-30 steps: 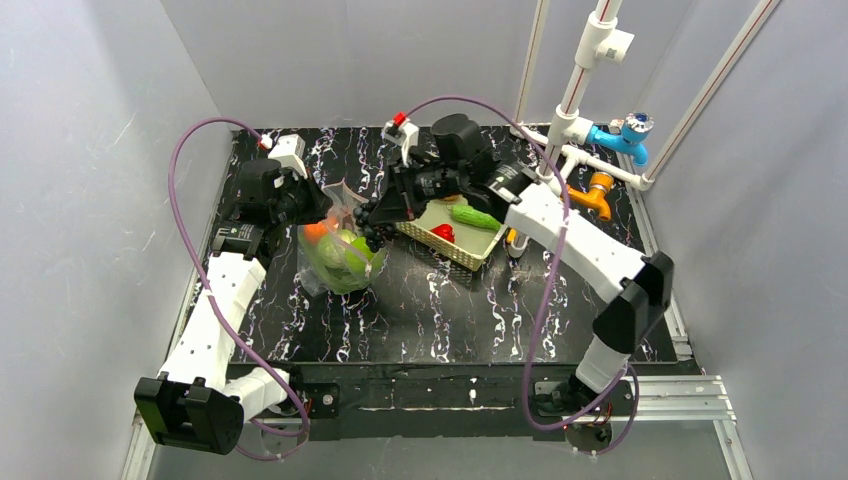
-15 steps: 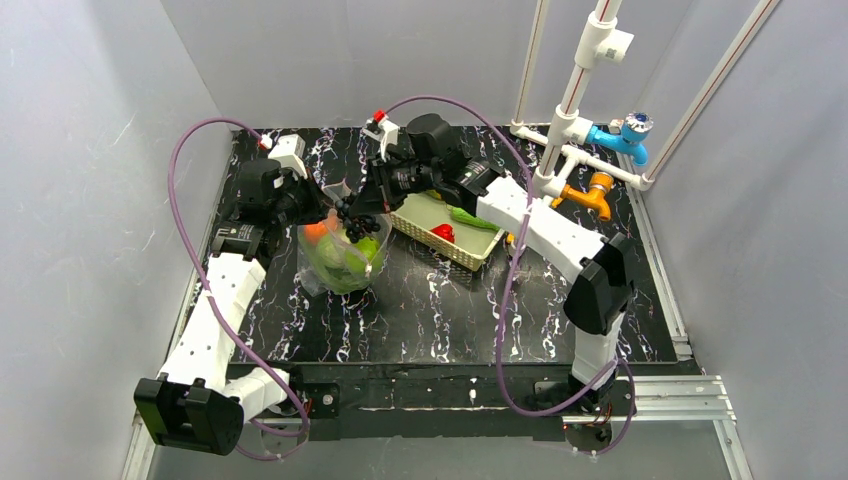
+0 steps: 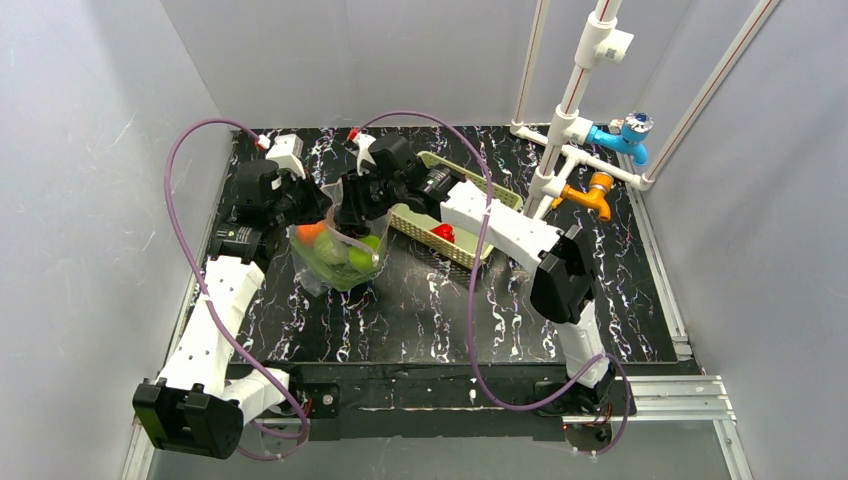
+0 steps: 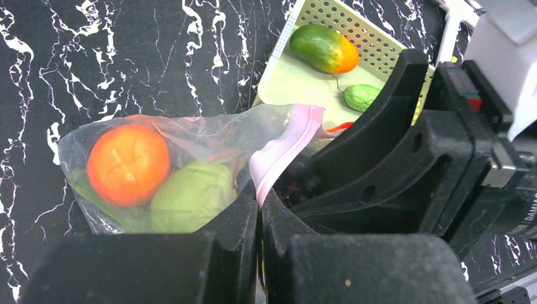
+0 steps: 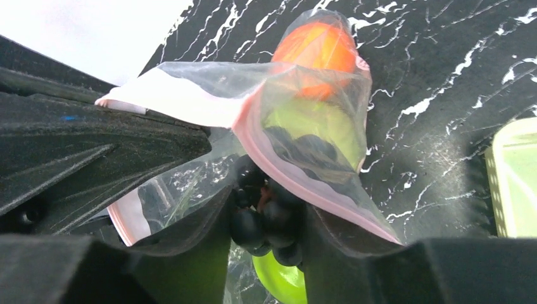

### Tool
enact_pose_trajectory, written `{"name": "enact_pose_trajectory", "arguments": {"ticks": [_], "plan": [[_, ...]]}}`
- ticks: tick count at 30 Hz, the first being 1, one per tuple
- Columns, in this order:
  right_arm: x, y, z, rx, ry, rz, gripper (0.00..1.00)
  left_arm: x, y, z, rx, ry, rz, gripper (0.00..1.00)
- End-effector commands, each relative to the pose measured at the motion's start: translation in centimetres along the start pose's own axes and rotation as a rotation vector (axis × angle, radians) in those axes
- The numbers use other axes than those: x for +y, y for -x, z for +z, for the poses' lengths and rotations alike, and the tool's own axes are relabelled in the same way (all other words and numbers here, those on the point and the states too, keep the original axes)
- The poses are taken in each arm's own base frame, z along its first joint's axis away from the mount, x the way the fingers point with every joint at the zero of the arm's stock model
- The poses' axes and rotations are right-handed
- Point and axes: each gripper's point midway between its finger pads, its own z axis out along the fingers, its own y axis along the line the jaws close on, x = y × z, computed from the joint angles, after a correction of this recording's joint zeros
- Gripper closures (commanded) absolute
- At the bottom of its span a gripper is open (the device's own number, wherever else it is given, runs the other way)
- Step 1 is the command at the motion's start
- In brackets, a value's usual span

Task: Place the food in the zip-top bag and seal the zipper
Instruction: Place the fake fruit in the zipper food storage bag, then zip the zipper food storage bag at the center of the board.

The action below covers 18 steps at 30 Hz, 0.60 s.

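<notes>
The clear zip-top bag [image 3: 340, 255] stands on the black marbled table [image 3: 440, 310], holding an orange [image 4: 128, 163], a pale green cabbage [image 4: 190, 196] and a green apple [image 5: 278, 278]. My left gripper [image 4: 259, 196] is shut on the bag's pink zipper strip [image 4: 285, 149] and holds the mouth up. My right gripper [image 5: 266, 221] is opening around a dark purple grape bunch [image 5: 269, 218] and sits inside the bag's open mouth [image 5: 297, 164]. A mango [image 4: 324, 48], a small cucumber [image 4: 361, 97] and a small red piece [image 3: 443, 232] lie in the basket.
The cream lattice basket [image 3: 462, 215] sits right of the bag, touching it in the left wrist view [image 4: 285, 82]. White pipes with a blue tap [image 3: 625, 135] and an orange tap [image 3: 595, 195] stand at the back right. Grey walls enclose the table.
My right gripper has carried the grape bunch left from beside the basket to the bag and into its mouth. The left gripper has kept hold of the zipper strip.
</notes>
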Motion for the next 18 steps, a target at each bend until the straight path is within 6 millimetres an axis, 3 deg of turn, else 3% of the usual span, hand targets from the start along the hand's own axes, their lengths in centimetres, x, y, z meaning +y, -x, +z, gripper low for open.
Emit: {"name": "enact_pose_trajectory", "arguments": {"ticks": [1,7,13,18], "plan": [[1.0,3.3,-3.7,-0.071,-0.045,-0.049,0.47,-0.7,1.2,-0.9,-0.045,-0.022,0.009,1.00],[1.6,2.8,-7.4,-0.036,-0.079,-0.069,0.25,-0.4,1.1,-0.8,-0.044,-0.010,0.010,1.00],[2.4,1.7,-11.1,-0.026,-0.100,-0.062,0.22,-0.2,1.1,-0.7,-0.043,-0.003,0.011,1.00],[2.5,-2.6,-12.1,0.024,-0.135,-0.037,0.21,-0.3,0.9,-0.5,-0.033,-0.006,0.010,1.00]]}}
